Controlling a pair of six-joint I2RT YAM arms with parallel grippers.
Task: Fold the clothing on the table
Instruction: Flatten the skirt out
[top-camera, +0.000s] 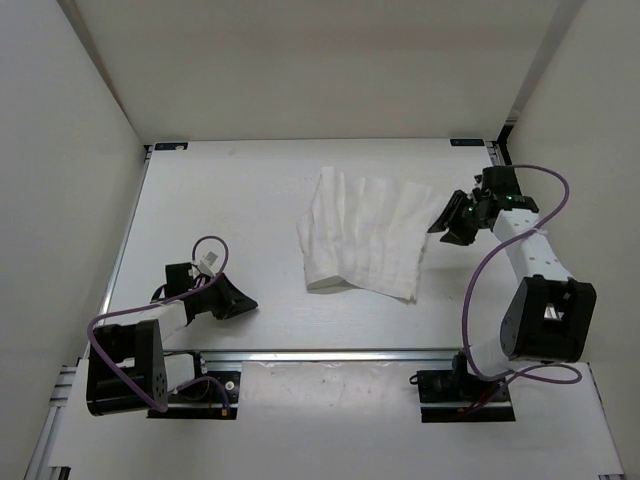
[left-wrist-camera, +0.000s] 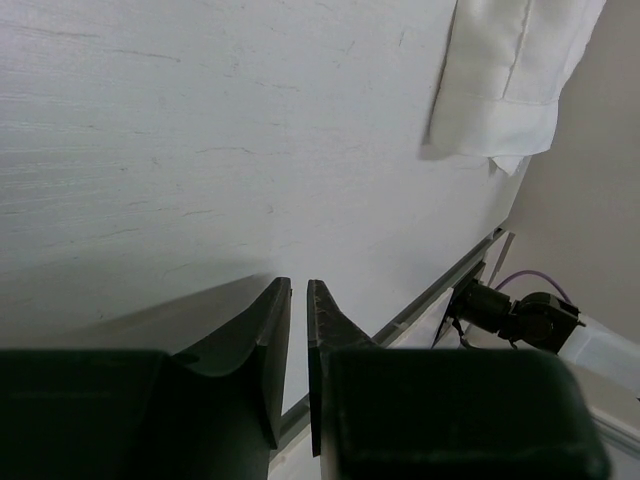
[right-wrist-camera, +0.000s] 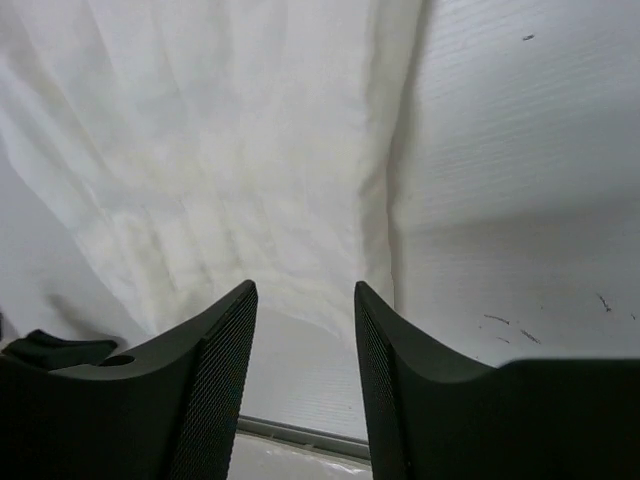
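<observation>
White table (top-camera: 250, 180): creased white clothing (top-camera: 365, 235) lies near centre.

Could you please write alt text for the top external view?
Creased white clothing lies in the middle of the table. The open right gripper sits by its right edge; the left gripper is apart, near left.

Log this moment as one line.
clothing: creased, on table | left tool: narrowly parted, empty | right tool: open, empty, at clothing's edge
</observation>
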